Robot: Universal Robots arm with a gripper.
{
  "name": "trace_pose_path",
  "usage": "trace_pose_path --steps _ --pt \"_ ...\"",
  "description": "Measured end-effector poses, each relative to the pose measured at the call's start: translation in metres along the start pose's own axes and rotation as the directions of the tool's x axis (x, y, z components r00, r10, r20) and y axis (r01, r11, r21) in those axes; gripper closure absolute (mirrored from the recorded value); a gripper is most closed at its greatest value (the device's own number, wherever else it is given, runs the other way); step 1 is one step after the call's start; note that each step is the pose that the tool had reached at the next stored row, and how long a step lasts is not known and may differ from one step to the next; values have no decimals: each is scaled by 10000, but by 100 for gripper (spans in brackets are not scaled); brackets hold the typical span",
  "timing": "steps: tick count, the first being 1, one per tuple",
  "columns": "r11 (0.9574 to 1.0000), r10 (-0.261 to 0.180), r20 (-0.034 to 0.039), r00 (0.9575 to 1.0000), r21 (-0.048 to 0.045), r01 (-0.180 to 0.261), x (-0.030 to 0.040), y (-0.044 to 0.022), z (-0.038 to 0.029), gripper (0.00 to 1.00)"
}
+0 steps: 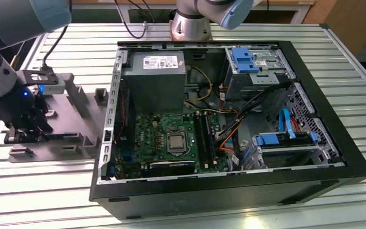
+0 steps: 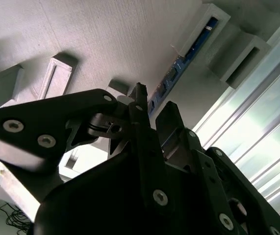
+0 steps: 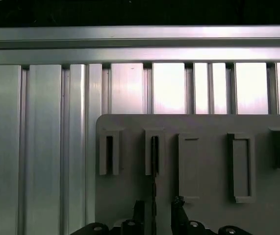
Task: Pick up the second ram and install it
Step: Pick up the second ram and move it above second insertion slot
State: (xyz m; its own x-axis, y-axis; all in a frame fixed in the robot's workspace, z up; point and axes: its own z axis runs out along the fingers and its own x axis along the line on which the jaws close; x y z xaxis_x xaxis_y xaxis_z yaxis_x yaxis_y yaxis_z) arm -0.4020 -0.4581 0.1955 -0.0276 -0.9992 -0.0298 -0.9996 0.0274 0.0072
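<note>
The second ram [image 3: 154, 156] stands on edge in a slot of the mauve-grey fixture plate [image 3: 203, 127], a thin dark stick seen edge-on. In the second wrist view the ram [image 2: 179, 66] shows green-blue with small chips, running down between my fingers. My gripper [image 3: 158, 208] is open and straddles one end of the stick, one fingertip on each side with a gap to the board. In the exterior view my gripper [image 1: 25, 133] is low over the fixture plate [image 1: 68, 114], at that view's left, beside the open computer case [image 1: 234, 191].
The motherboard's long black memory sockets [image 1: 203, 138] lie mid-case, next to the processor socket [image 1: 175, 141]. A power supply [image 1: 154, 71], drive cages [image 1: 256, 69] and loose cables [image 1: 234, 129] crowd the case. Other fixture blocks [image 3: 240, 166] stand on the plate, on a ribbed aluminium table [image 3: 41, 147].
</note>
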Motion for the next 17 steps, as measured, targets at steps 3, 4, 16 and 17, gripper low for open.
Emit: trace_pose_path --steps 3,4,16,17 --pt "10000 1 -3 10000 -3 -1 7 9 27 65" --pt "10000 1 -2 10000 -2 -1 8 11 34 65" --pt "10000 0 -3 10000 -3 0 10 43 62 73" --pt "10000 1 -3 10000 -3 -1 10 43 62 73"
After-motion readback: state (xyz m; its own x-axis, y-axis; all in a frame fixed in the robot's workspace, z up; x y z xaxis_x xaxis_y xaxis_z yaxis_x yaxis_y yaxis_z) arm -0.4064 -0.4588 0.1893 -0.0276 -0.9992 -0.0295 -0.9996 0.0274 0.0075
